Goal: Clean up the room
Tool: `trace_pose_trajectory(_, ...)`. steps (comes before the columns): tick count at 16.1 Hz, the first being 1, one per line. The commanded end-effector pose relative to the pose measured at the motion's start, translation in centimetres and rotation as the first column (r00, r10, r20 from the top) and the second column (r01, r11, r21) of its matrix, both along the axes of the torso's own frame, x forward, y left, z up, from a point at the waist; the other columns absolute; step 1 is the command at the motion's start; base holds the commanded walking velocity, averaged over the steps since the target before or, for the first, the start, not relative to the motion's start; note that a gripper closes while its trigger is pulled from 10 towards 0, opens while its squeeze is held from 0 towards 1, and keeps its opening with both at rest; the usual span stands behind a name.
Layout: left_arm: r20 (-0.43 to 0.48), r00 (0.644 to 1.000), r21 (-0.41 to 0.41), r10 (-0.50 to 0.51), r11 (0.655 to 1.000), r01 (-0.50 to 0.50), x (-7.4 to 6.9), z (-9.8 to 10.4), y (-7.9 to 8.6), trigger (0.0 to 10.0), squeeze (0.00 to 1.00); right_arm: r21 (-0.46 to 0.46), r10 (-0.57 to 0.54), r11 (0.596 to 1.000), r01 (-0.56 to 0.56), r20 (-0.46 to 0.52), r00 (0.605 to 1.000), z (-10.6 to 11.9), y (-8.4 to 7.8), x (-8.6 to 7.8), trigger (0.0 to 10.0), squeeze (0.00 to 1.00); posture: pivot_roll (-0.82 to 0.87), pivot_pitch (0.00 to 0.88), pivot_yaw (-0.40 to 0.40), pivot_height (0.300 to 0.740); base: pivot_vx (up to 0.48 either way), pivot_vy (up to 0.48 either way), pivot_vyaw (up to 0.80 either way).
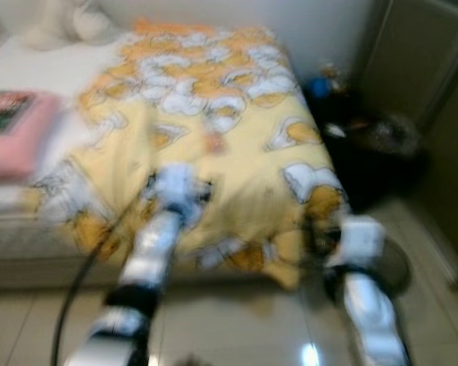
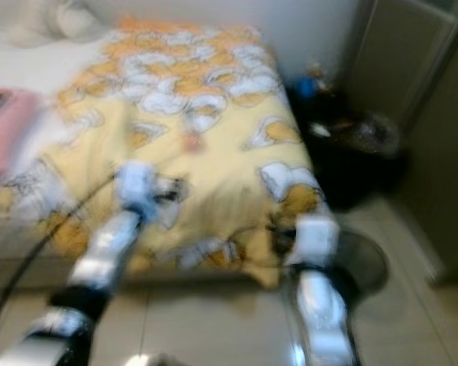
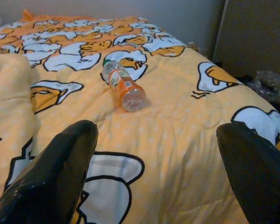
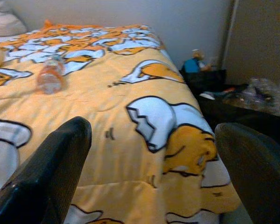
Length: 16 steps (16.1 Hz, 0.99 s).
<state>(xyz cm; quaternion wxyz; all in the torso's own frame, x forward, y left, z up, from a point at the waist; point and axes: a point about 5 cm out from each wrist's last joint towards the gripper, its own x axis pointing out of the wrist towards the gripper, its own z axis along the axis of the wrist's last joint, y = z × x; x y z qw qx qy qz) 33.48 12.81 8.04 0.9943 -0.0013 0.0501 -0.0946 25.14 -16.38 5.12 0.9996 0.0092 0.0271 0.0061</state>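
A clear plastic bottle with an orange label lies on its side on the yellow cartoon-print blanket of the bed; it is also the small orange blur mid-bed. My left gripper is open, raised over the near part of the blanket, pointing at the bottle a short way ahead. My right gripper is open too, held off the bed's front right corner, with the bottle farther off to its side. Both eye views are blurred.
A pink folded item with a dark book on it lies at the bed's left. Dark clutter and a blue toy stand by the wall right of the bed. A round waste bin sits on the tiled floor near my right arm.
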Motion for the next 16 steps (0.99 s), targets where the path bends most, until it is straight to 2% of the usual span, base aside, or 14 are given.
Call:
trace_pose_trajectory(1, 0.019, 1.000, -0.019, 0.001, 1.000, -0.001, 0.4, 0.6, -0.9, 10.0, 0.00, -0.011, -0.023, 1.000, 0.023, -0.006, 1.000, -0.1, -0.9, -0.2, 10.0, 0.00, -0.04, 0.000, 0.044, 0.740, 0.480, 0.000, 0.00)
trace_pose_trajectory(5, 0.003, 0.999, -0.037, 0.037, 0.999, -0.037, 0.7, 0.6, -0.3, 10.0, 0.00, -0.014, -0.002, 1.000, 0.001, -0.022, 1.000, -0.4, -0.5, -0.2, 10.0, 0.00, -0.04, 0.000, 0.044, 0.740, 0.480, 0.000, 0.00)
trace_pose_trajectory(7, 0.023, 1.000, -0.011, 0.019, 1.000, -0.018, 1.0, 1.1, -0.6, 10.0, 0.00, -0.017, 0.001, 1.000, -0.002, -0.027, 1.000, -0.5, -0.5, -0.3, 10.0, 0.00, -0.04, 0.000, 0.044, 0.740, 0.480, 0.000, 0.00)
trace_pose_trajectory(11, 0.038, 0.999, -0.020, 0.011, 1.000, -0.010, 1.5, 1.8, -1.2, 10.0, 0.00, -0.017, 0.003, 1.000, -0.004, -0.038, 0.999, -0.8, -0.5, -0.4, 10.0, 0.00, -0.04, 0.000, 0.045, 0.740, 0.480, 0.000, 0.00)
trace_pose_trajectory(12, 0.024, 0.998, -0.034, 0.058, 0.998, -0.057, 2.6, 2.5, -0.9, 10.0, 0.00, -0.016, 0.003, 1.000, -0.004, -0.050, 0.999, -1.1, -0.5, -0.7, 10.0, 0.00, -0.05, 0.000, 0.046, 0.740, 0.480, 0.000, 0.00)
trace_pose_trajectory(13, 0.031, 0.998, -0.030, 0.061, 0.998, -0.060, 3.1, 3.1, -1.1, 10.0, 0.00, -0.017, 0.004, 1.000, -0.005, -0.057, 0.998, -1.3, -0.5, -0.7, 10.0, 0.00, -0.05, 0.000, 0.046, 0.740, 0.480, 0.000, 0.00)
trace_pose_trajectory(16, 0.069, 0.998, 0.003, -0.003, 1.000, 0.003, 4.9, 6.1, -3.3, 10.0, 0.00, -0.018, 0.011, 1.000, -0.012, -0.070, 0.997, -1.6, -0.4, -0.9, 10.0, 0.00, -0.04, 0.000, 0.046, 0.740, 0.480, 0.000, 0.00)
